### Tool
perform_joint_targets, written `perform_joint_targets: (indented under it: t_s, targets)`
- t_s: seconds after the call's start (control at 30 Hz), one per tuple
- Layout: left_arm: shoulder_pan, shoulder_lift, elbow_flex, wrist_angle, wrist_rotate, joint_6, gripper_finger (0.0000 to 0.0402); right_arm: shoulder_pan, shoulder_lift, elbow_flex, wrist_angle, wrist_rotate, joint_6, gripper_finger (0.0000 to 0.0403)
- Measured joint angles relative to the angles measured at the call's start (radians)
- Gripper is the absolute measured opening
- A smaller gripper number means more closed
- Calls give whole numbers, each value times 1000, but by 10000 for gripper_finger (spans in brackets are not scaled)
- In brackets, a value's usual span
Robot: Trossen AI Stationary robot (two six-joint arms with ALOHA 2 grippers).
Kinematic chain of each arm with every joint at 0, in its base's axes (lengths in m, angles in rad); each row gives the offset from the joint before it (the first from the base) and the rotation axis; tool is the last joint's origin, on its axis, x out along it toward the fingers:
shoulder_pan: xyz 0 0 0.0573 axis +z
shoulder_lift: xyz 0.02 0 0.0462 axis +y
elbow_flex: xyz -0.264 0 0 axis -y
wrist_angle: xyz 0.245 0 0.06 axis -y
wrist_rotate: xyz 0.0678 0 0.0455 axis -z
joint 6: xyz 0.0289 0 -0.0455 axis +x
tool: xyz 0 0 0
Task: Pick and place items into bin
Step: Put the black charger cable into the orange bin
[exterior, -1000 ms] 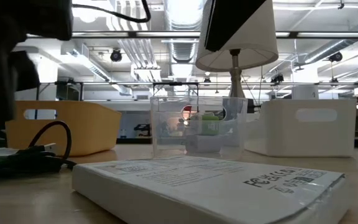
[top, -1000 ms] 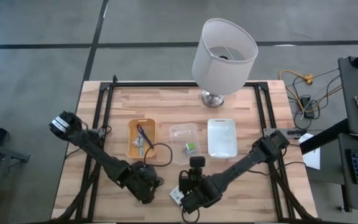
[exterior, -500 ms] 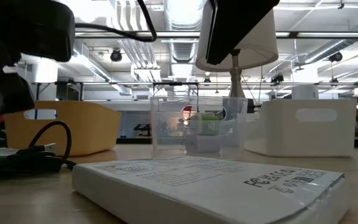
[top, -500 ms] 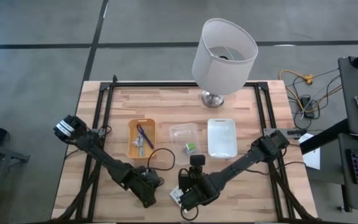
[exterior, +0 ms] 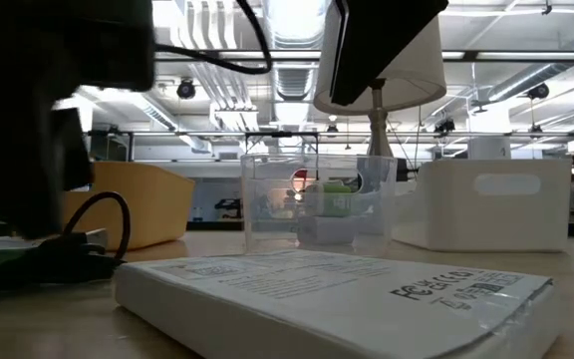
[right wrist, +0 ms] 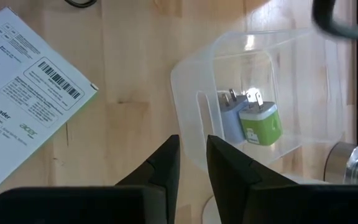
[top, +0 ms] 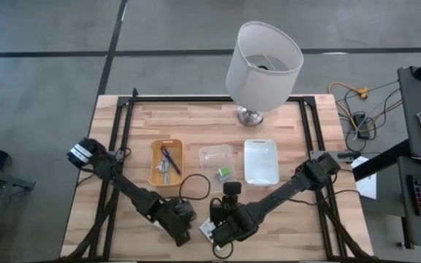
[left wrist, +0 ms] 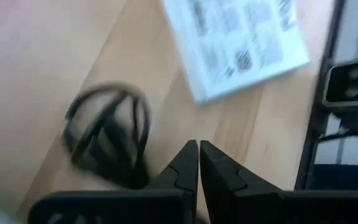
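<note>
Black cable [left wrist: 107, 134] lies coiled on table [top: 196, 120] beside white card [left wrist: 238, 43]; left gripper [left wrist: 198, 163] fingers pressed together, empty, just by cable. Right gripper [right wrist: 191, 163] slightly apart, empty, near clear bin [right wrist: 260, 99].

- We see a white label card [right wrist: 23, 93] with black printed text and a barcode; its edge is green;
- the small block [right wrist: 260, 122] is green and white, beside a pale blue one [right wrist: 230, 118], inside a clear bin [right wrist: 194, 93];
- the cable [left wrist: 107, 134] is black;
- one bin [top: 154, 164] is orange-yellow, another [top: 260, 162] is white;
- the table [top: 196, 124] is light wood; the lampshade [top: 263, 55] is white.
</note>
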Motion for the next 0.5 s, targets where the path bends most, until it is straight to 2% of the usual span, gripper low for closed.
perform_joint_targets:
  t_s: [0.13,0.33,0.4,0.5]
  targets:
    - [27,0,0,72,-7,64,0,0,0,0,1,0,0,68]
    - [5,-122,3,-188,-7,60,0,0,0,0,0,-1,0,68]
    - [-13,-144,3,-274,20,71,0,-1,0,-1,2,-1,0,68]
    - [-31,-146,-3,-306,49,112,0,-4,0,-4,6,0,-1,68]
